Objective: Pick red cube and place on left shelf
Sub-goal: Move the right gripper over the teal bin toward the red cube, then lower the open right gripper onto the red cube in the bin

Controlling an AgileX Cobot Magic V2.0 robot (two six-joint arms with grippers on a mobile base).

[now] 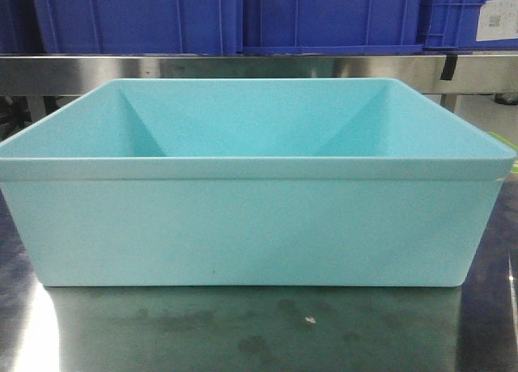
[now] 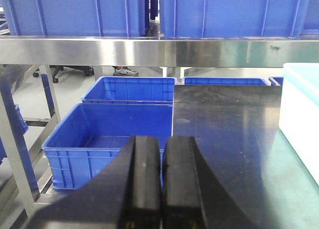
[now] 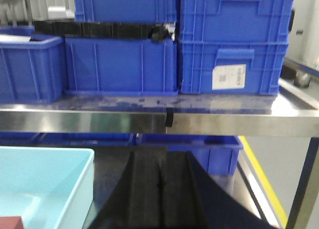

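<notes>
Only a dark red corner of the red cube [image 3: 11,222] shows, at the bottom left of the right wrist view, inside the light blue bin [image 3: 75,189]. My right gripper [image 3: 159,157] is shut and empty, to the right of the bin and over the dark table. My left gripper [image 2: 162,144] is also shut and empty, hanging at the table's left edge, left of the bin [image 2: 299,104]. A steel shelf [image 2: 149,50] runs across behind the table, carrying blue crates. In the front view the bin [image 1: 259,226] fills the frame; its wall hides the cube, and neither gripper shows.
Blue crates [image 3: 119,64] stand packed along the shelf [image 3: 99,120], one bearing a white label [image 3: 229,76]. More blue crates [image 2: 107,139] sit on the floor left of the table. A steel shelf post [image 2: 15,154] stands at the far left.
</notes>
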